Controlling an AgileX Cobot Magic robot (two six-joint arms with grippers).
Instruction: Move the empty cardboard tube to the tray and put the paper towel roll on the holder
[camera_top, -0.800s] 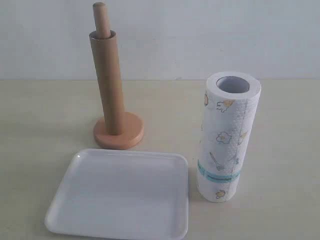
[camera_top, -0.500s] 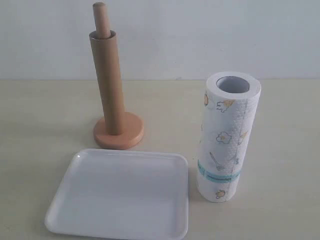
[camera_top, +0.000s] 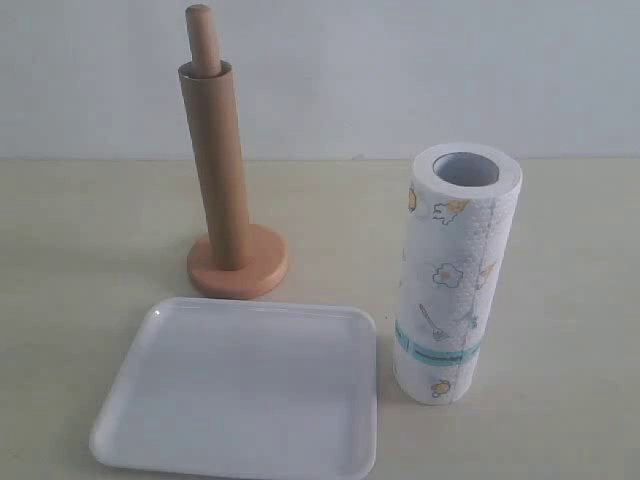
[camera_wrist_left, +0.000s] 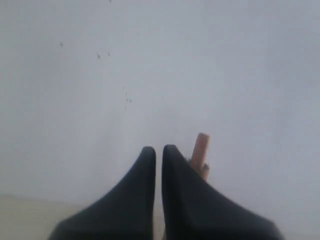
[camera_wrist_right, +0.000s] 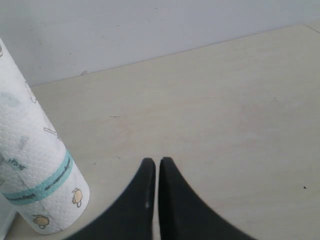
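Around the holder (camera_top: 262, 266) post, the empty cardboard tube (camera_top: 215, 160), upright.

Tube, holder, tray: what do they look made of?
Tube: matte brown cardboard, likely; a thin wall shows at its open top. Holder: looks like smooth light wood with a round-topped post and an orange-tan base; no grain visible. Tray: smooth white with a slight sheen and a moulded rounded rim, probably plastic.
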